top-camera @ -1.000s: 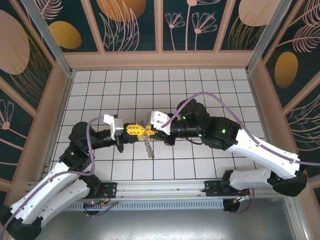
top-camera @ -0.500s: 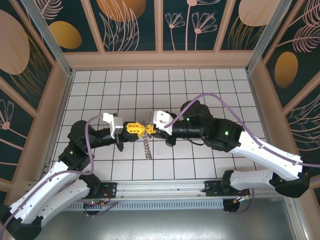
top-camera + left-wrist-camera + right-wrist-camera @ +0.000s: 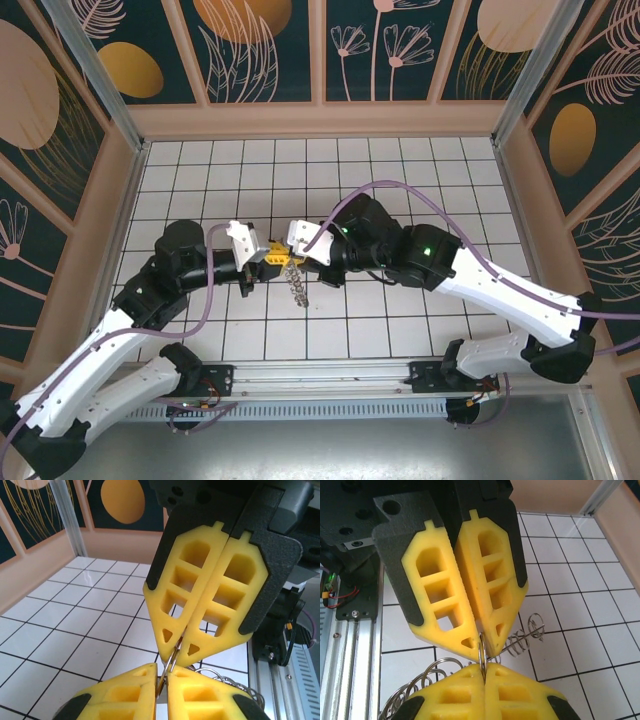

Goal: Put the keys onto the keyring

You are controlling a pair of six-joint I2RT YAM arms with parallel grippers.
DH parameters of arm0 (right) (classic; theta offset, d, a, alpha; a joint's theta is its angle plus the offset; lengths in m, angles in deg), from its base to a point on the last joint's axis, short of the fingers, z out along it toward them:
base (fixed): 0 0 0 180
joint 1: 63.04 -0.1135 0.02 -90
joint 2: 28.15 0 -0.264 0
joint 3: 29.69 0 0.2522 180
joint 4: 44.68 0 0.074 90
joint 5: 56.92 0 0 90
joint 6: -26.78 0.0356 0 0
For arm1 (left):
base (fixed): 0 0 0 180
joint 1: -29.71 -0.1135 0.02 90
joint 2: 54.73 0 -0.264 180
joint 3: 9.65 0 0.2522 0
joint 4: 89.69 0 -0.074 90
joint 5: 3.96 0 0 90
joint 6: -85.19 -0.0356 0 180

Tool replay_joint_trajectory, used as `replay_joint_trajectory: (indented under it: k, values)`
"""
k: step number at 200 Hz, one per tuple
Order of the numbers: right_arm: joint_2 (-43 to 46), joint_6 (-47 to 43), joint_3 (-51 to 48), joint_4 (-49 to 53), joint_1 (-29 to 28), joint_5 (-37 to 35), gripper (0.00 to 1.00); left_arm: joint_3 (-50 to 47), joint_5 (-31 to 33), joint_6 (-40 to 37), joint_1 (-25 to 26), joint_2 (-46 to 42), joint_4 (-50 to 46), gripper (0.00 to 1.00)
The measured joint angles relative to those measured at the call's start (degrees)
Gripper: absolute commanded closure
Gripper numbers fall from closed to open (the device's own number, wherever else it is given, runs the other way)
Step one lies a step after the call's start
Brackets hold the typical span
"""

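Observation:
The keyring [image 3: 297, 285] hangs as a chain-like bunch of wire loops under the two grippers, above the tiled floor. My left gripper [image 3: 277, 257] and right gripper [image 3: 292, 256] meet tip to tip. In the right wrist view my right gripper [image 3: 484, 666] is shut on a thin metal ring seen edge-on. The left gripper [image 3: 482, 650] reaches around the same ring from the side. In the left wrist view my left gripper [image 3: 163, 670] stands a wire's width apart around that ring, with the right gripper [image 3: 176, 655] above it. Wire loops [image 3: 427, 672] spread beside the fingers. No keys are visible.
White tiled floor [image 3: 420, 190] with dark grid lines, walled by wooden panels [image 3: 320, 118] at the back and both sides. A metal rail [image 3: 320, 378] carrying the arm bases runs along the near edge. A purple cable [image 3: 400, 188] arches over the right arm.
Both arms have leaned in and the pinch point has shifted slightly left and back. The right jaws have closed fully on the ring. The left jaws have eased by a hair.

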Motion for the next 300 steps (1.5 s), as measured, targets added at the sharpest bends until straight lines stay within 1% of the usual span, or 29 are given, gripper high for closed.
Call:
replay_joint_trajectory:
  k: [8, 17, 45, 64, 99, 131, 148, 165, 183, 219, 268, 279, 300]
  values:
    - [-0.2, 0.0, 0.0, 0.3, 0.3, 0.3, 1.0, 0.0, 0.0, -0.2, 0.0, 0.2, -0.2, 0.9]
    - [-0.3, 0.0, 0.0, 0.5, 0.7, 0.5, 1.0, 0.0, 0.0, -0.4, 0.0, 0.5, -0.2, 1.0]
    - [-0.3, 0.0, 0.0, 1.0, 2.2, 2.2, 1.0, -0.1, -0.9, 0.2, 0.0, 1.6, 1.0, 1.0]
    - [0.2, 0.1, -0.1, 1.1, 3.1, 3.3, 1.0, -1.7, -1.8, 2.3, -0.1, 1.7, 4.7, 1.0]
    - [3.0, 0.8, -2.9, -1.9, 3.5, 5.9, 0.87, -5.7, -3.9, 7.1, -0.1, -0.6, 12.8, 1.0]
    - [5.2, 2.2, -6.0, -6.1, 3.7, 7.8, 0.82, -7.0, -5.5, 11.3, -0.1, -2.0, 19.3, 1.0]
    - [5.8, 2.8, -7.2, -7.6, 3.8, 8.6, 0.82, -7.6, -5.9, 13.0, 0.0, -2.5, 22.4, 1.0]
    - [5.9, 3.7, -8.0, -8.5, 3.8, 9.1, 0.88, -8.5, -6.3, 14.6, 0.0, -3.0, 25.4, 1.0]
    - [6.1, 4.0, -8.6, -9.5, 3.9, 9.6, 0.92, -9.2, -6.9, 15.8, 0.0, -3.4, 27.6, 1.0]
    - [6.9, 4.4, -9.1, -10.9, 3.9, 10.0, 0.94, -10.4, -7.5, 17.4, 0.0, -3.9, 30.8, 1.0]
    - [7.6, 5.5, -10.0, -12.0, 3.9, 10.0, 0.73, -11.5, -7.8, 19.5, 0.0, -4.1, 35.3, 1.0]
    - [8.5, 5.5, -10.8, -12.3, 3.9, 9.8, 0.7, -11.5, -7.8, 19.7, 0.0, -4.2, 35.9, 1.0]
    - [10.9, 5.6, -12.0, -12.5, 3.9, 8.8, 0.69, -11.5, -7.8, 19.8, 0.0, -4.2, 36.8, 1.0]
